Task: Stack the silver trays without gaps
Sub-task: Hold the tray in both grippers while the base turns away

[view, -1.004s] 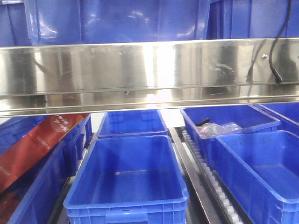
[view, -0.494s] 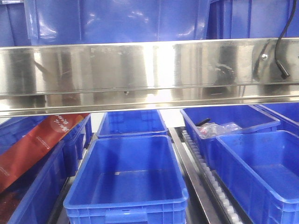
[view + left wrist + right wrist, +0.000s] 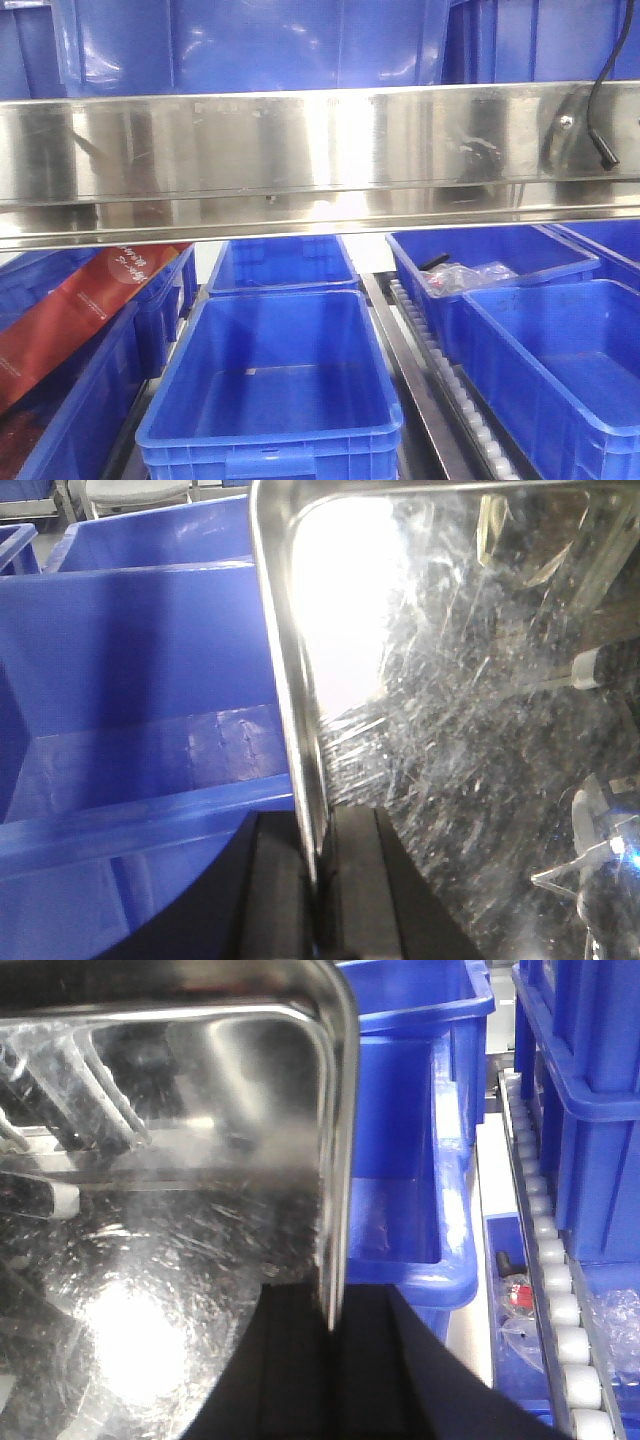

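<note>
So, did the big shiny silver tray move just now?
No. The shiny silver metal tray has its lower edge just as far above the middle blue plastic bin as before.

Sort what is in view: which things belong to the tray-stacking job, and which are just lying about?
Job in hand: silver tray, its rim pinched by the left gripper and the right gripper.

Lying about: blue bins, red package, clear plastic bag, roller track.
</note>
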